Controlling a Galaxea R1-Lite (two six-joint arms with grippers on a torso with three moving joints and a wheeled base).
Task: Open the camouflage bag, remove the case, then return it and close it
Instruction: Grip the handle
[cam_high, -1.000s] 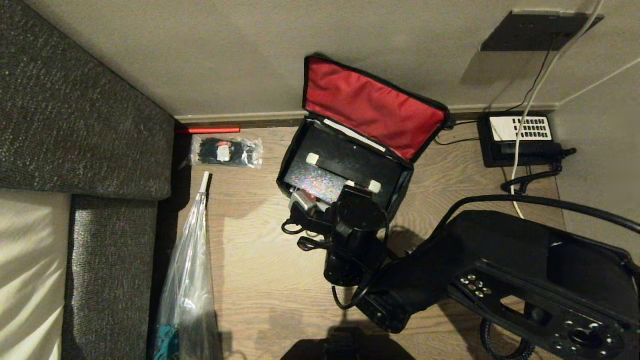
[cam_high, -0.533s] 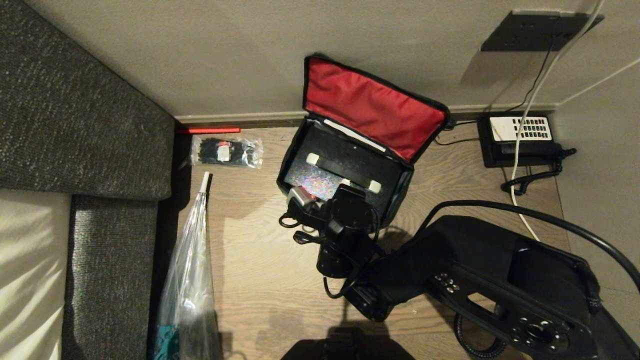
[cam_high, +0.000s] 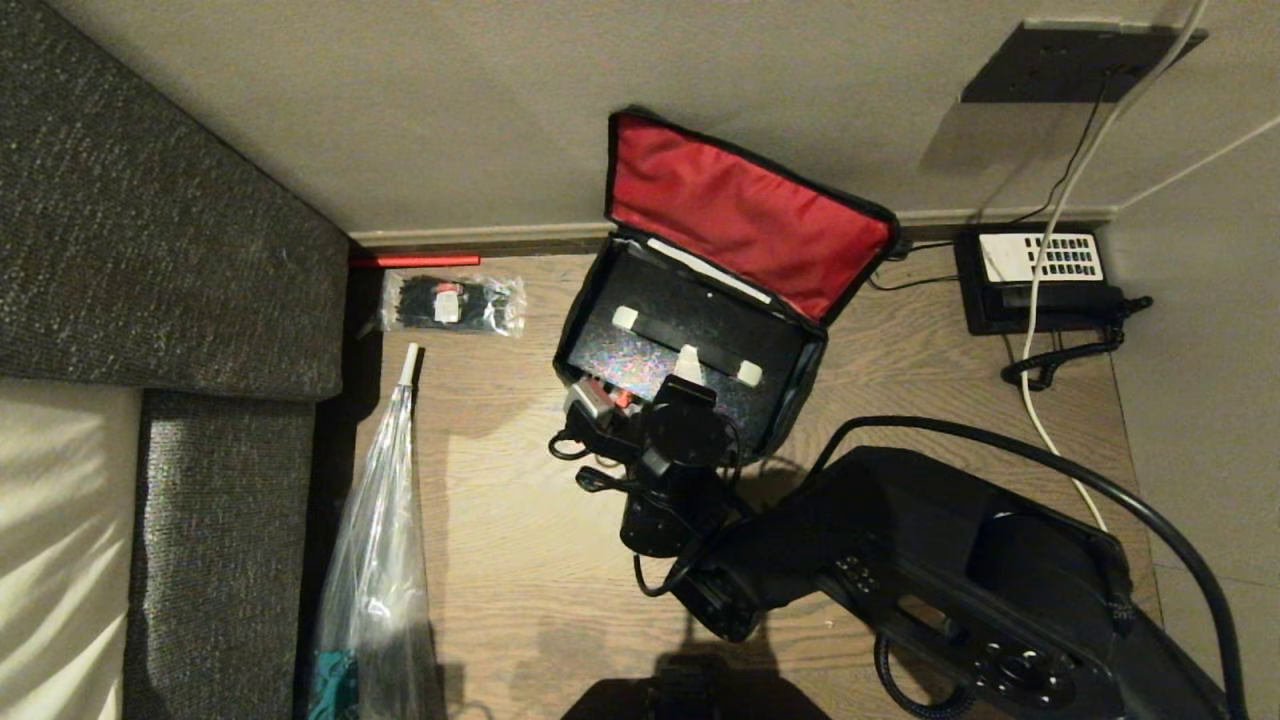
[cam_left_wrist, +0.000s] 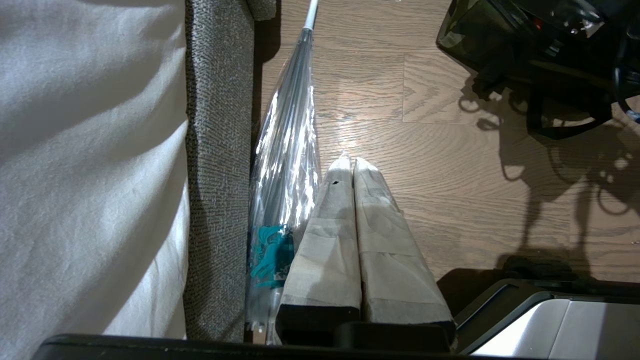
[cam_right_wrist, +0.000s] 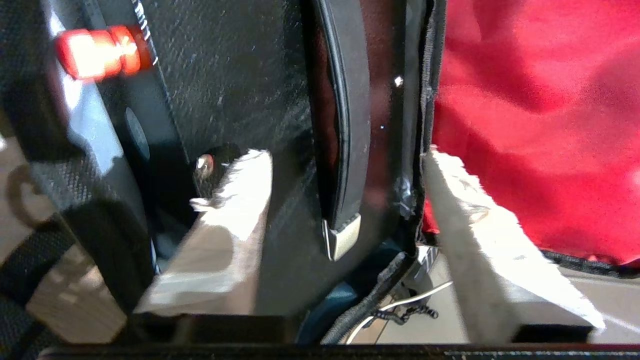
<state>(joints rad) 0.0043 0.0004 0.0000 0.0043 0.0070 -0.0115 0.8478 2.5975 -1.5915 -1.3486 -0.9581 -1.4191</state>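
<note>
Case (cam_high: 690, 345) lies inside open bag (cam_high: 740, 200), long axis along bag | right end effector (cam_right_wrist: 345, 200) released, fingers straddling its handle | left end effector (cam_left_wrist: 354, 165) clenched, well apart.

The open boxy camouflage bag (cam_high: 800, 385) stands against the wall, its red-lined lid (cam_high: 745, 215) upright behind. The black rectangular case (cam_high: 690, 345) fills its inside. The right pincer (cam_high: 650, 385) blocks the near rim. Bare wooden floor (cam_high: 510, 500) lies between bag and folded clear plastic umbrella (cam_high: 375, 560).
</note>
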